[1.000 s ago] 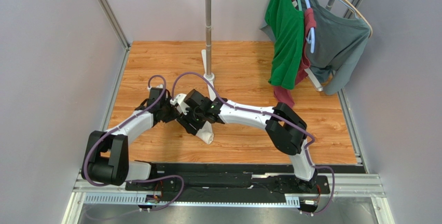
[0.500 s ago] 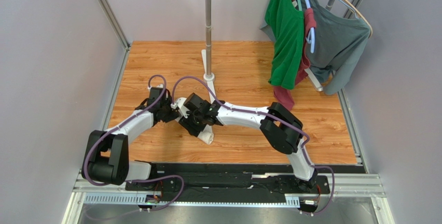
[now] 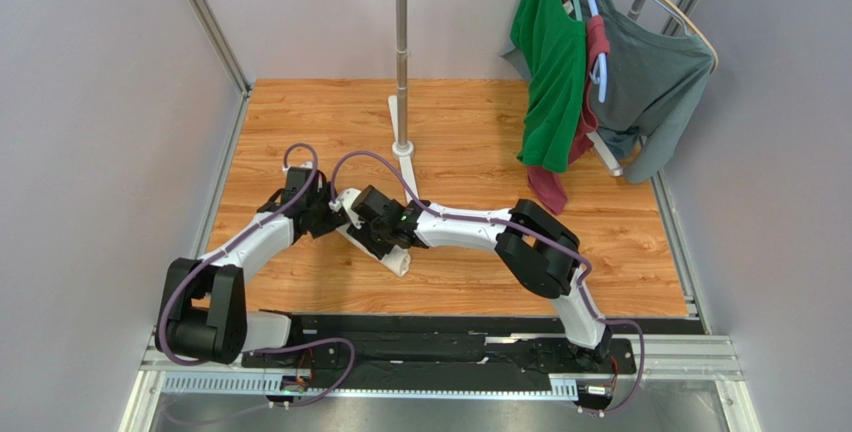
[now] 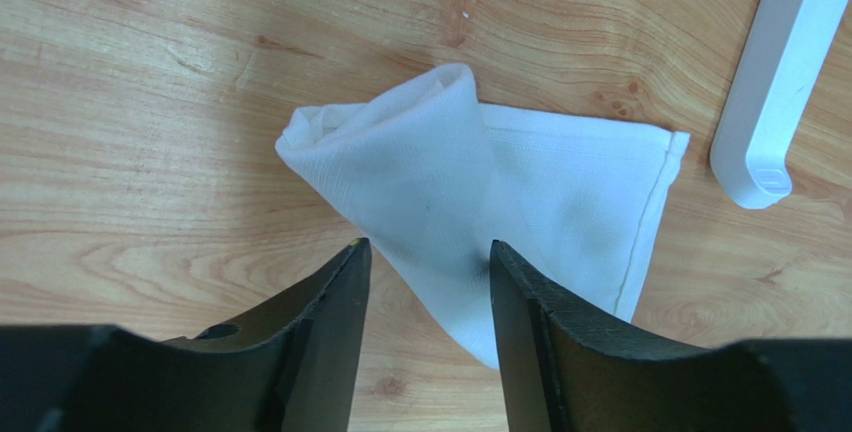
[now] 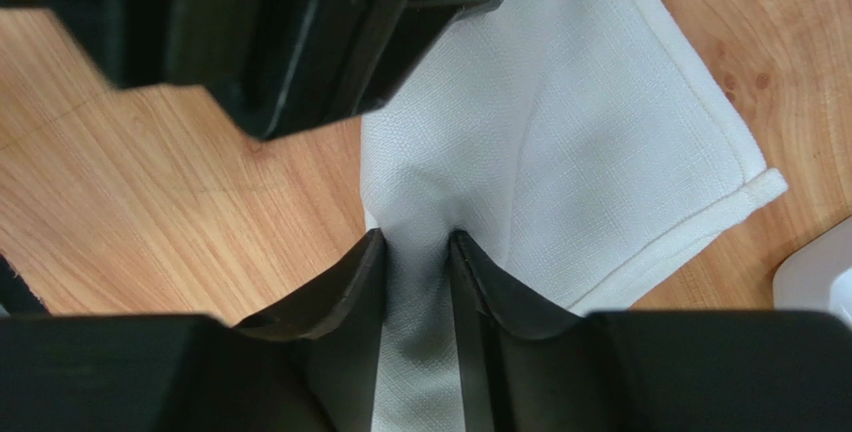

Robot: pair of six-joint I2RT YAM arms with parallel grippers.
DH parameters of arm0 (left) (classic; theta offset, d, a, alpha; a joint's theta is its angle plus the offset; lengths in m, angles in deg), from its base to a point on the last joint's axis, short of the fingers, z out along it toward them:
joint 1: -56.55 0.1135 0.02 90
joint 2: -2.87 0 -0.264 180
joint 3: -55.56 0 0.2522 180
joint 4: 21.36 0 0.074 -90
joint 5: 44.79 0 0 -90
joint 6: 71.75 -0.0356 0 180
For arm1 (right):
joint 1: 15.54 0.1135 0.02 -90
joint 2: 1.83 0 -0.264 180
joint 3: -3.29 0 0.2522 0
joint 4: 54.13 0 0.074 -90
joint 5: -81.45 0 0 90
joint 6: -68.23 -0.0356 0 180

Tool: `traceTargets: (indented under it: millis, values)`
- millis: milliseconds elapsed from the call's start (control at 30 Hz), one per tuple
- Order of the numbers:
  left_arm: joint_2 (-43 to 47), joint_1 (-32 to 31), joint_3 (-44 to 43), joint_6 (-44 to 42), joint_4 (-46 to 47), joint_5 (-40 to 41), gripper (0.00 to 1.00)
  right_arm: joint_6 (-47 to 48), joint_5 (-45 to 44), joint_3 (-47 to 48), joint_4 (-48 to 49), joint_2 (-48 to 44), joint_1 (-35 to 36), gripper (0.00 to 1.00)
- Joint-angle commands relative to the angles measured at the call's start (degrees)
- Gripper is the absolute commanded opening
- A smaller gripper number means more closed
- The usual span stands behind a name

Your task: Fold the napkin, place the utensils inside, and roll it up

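The white napkin (image 4: pixel 440 167) lies on the wooden table as a loosely rolled, cone-like bundle with one hemmed corner spread flat. From above, only its end (image 3: pixel 398 262) shows below the two wrists. My left gripper (image 4: pixel 428 247) stands open at the bundle's near edge, with bare wood showing between its fingers. My right gripper (image 5: pixel 416 236) is closing on a fold of the napkin (image 5: pixel 600 132), between its fingertips. The left gripper (image 5: pixel 300 32) looms just beyond it. The utensils are out of view.
A white pole stand (image 3: pixel 403 147) rises just behind the grippers; one of its feet (image 4: pixel 770 82) lies right of the napkin. A green shirt (image 3: pixel 550 62) and a grey shirt (image 3: pixel 655 77) hang at the back right. Grey walls enclose the table (image 3: pixel 480 132).
My left gripper has opened and let go of the napkin. My right gripper has shifted slightly left and is closing onto the napkin.
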Motion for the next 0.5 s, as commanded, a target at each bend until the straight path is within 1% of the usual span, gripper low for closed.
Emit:
traceTargets:
  millis: [0,33,100,133,200,233,333,467]
  values:
    - [3.56,0.07,-3.23,0.6,-4.19,1.61,0.58,-3.11,-3.31,-3.61,-2.32,5.57,-0.14,0.29]
    - [4.09,0.07,-3.58,0.77,-4.72,2.49,0.59,-3.46,-1.39,-3.96,-2.4,5.4,-0.06,0.27]
    - [6.19,0.16,-3.59,0.86,-5.95,2.94,0.62,-4.51,1.96,-5.02,-1.79,4.53,-0.41,0.26]
    - [6.81,0.42,-3.41,1.13,-6.31,3.55,0.63,-4.95,5.01,-5.37,-1.62,4.08,-0.76,0.25]
    - [8.48,1.21,-3.06,1.13,-7.01,4.52,0.63,-6.18,8.54,-6.34,-0.91,3.2,-1.46,0.25]
    - [9.01,1.56,-2.45,1.3,-7.1,4.78,0.63,-6.62,12.82,-6.43,-0.74,2.5,-2.42,0.25]
    - [10.95,2.35,-0.35,1.83,-6.93,4.87,0.63,-8.03,19.69,-5.99,-0.3,2.32,-4.36,0.25]
    - [13.15,2.44,2.38,2.71,-5.7,4.26,0.63,-9.61,26.65,-4.59,-0.21,3.28,-6.56,0.25]
